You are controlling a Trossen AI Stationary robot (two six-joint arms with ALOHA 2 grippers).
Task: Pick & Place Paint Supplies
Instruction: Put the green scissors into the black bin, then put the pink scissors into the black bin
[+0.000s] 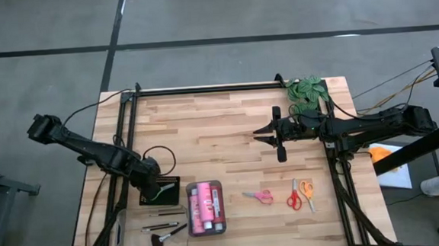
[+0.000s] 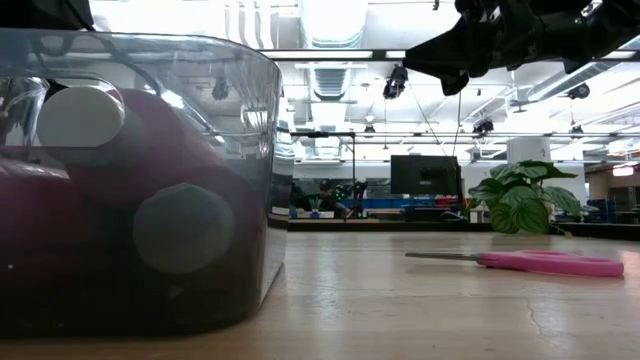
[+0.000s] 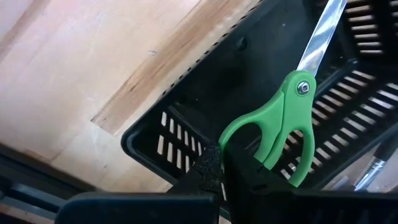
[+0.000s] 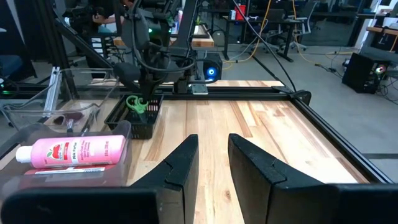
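The left gripper clamps our green scissors over the black tray near the table's front-left corner, bottles already boxed, while three scissors wait nearer the front edge than the parted right gripper.

Bright ceiling lights glare in the low view (near clear tray badly blurred); the bench is evenly lit.
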